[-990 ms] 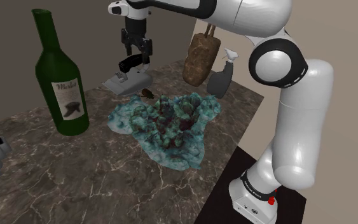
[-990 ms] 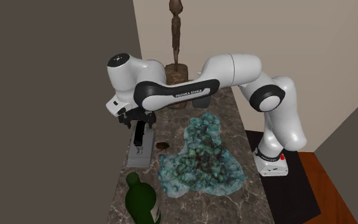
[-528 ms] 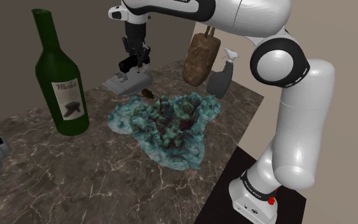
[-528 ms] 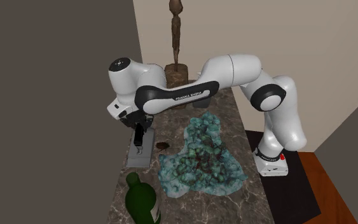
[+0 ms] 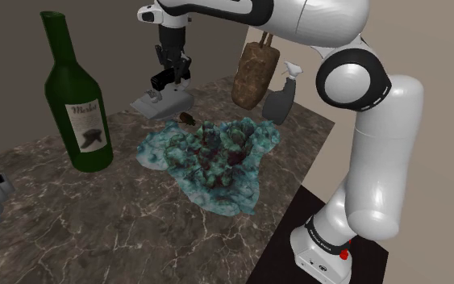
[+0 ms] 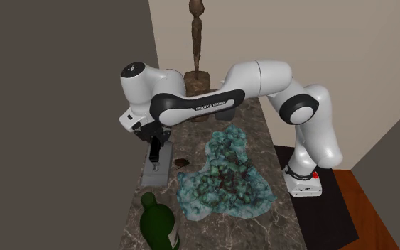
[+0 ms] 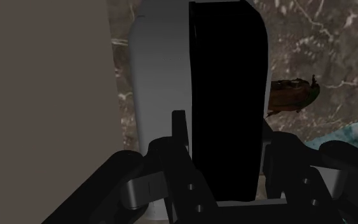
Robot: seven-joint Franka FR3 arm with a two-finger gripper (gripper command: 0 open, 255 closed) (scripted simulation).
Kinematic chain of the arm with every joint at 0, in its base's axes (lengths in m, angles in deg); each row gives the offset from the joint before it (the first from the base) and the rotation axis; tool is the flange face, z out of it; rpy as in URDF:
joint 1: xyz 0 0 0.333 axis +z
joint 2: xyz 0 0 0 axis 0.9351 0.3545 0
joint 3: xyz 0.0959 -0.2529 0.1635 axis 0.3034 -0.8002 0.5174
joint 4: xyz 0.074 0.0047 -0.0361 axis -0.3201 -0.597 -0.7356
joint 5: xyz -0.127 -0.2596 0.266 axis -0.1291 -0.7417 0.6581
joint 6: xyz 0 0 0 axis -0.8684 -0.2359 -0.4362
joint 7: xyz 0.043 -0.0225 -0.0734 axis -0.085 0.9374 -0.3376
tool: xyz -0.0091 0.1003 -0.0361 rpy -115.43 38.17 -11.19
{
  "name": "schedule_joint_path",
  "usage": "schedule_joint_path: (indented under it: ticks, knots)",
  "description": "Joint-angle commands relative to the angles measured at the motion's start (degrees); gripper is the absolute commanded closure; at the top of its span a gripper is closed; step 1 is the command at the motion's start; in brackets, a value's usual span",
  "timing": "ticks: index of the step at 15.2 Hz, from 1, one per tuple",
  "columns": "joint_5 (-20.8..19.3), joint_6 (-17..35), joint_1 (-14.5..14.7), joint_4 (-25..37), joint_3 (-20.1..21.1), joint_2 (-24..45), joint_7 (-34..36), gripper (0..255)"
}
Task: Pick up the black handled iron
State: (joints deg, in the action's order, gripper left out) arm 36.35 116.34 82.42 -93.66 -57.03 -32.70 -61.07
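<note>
Clamping claw (image 7: 222, 125) pinches slab-shaped black handle (image 7: 228, 83) of pale-grey iron (image 7: 159, 76).

Home interior, looks like a living or dining corner. I'm working over a dark brown marble-look countertop (image 5: 96, 222) that runs along plain tan painted walls (image 6: 376, 57), and there's a reddish wood-plank floor (image 6: 351, 206) beside my stand. Most of what's on the counter is household stuff: a tall green glass wine bottle with a paper label (image 5: 76, 105), a lumpy teal coral-like mass, a grey spray bottle with a white trigger (image 5: 280, 101) and a white iron with a black handle (image 5: 148, 105) (laundry gear, so domestic). A slim carved brown wooden figure on a chunky base (image 6: 197, 35) stands at the wall end of the counter, purely decorative.
</note>
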Motion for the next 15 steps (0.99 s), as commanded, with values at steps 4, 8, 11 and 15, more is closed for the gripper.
schedule_joint_path:
  ticks: [4,8,11,15]
  knots:
    - [0.0,-4.4,0.2,5.8,0.0,1.3,-0.3,255]
    - [-0.1,-8.7,0.4,12.0,-0.1,3.2,-0.7,255]
    - [-0.2,-12.5,0.6,18.0,-0.1,5.4,-1.0,255]
    - [-0.3,-15.8,0.8,23.7,-0.2,7.7,-1.3,255]
